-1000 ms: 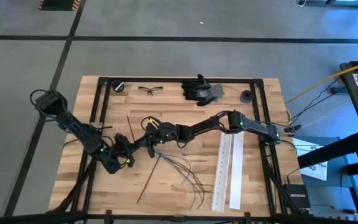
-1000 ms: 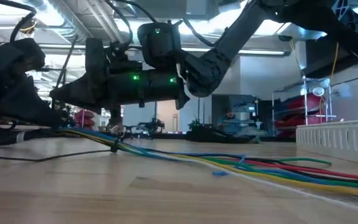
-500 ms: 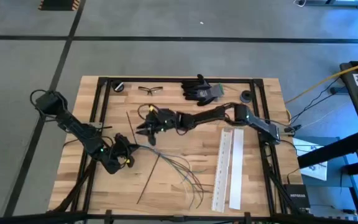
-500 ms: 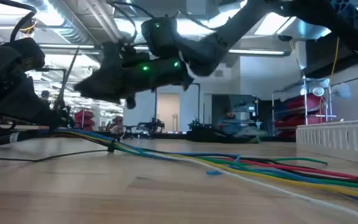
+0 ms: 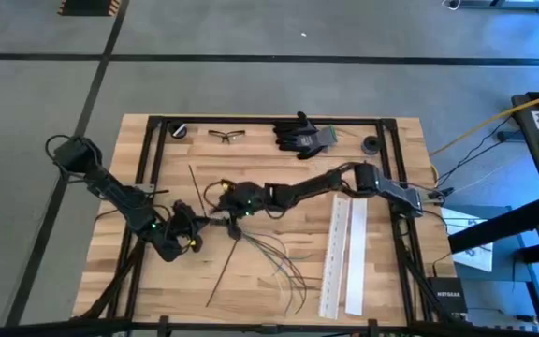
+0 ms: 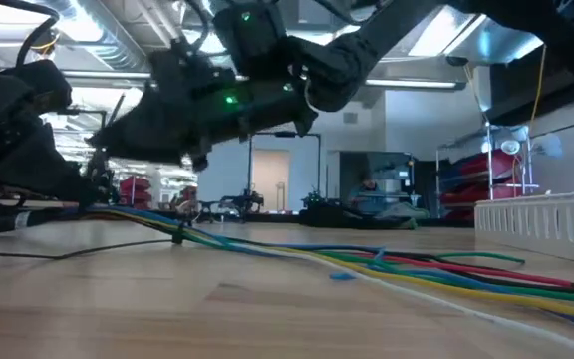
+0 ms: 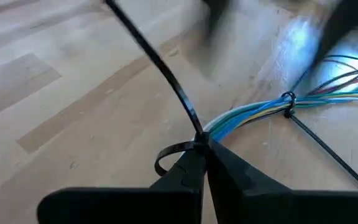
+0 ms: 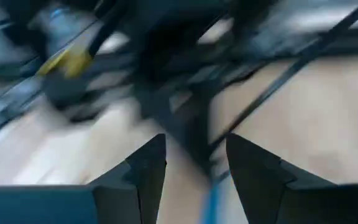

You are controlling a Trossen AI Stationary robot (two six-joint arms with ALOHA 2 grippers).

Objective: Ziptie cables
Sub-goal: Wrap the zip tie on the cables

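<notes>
My left tool (image 5: 193, 236) sits at the table's (image 5: 382, 281) left-centre, pinched shut on the cables (image 7: 253, 113) at their gathered end; in the left wrist view its fingers (image 7: 191, 171) meet right where a black ziptie (image 7: 166, 81) loops the bundle. From that grip the cables run toward 4 o'clock in the high view, fanning apart near the two white strips (image 5: 342, 255), so the bundle's long axis lies from 10 to 4. A second tie (image 7: 288, 104) already cinches the wires a little further along. My right tool (image 5: 229, 213) hovers just off at 2 o'clock from the left one, fingers spread with nothing between them. I judge the right is the nearer one to take the ziptie's free tail, which sticks up toward 11 o'clock.
</notes>
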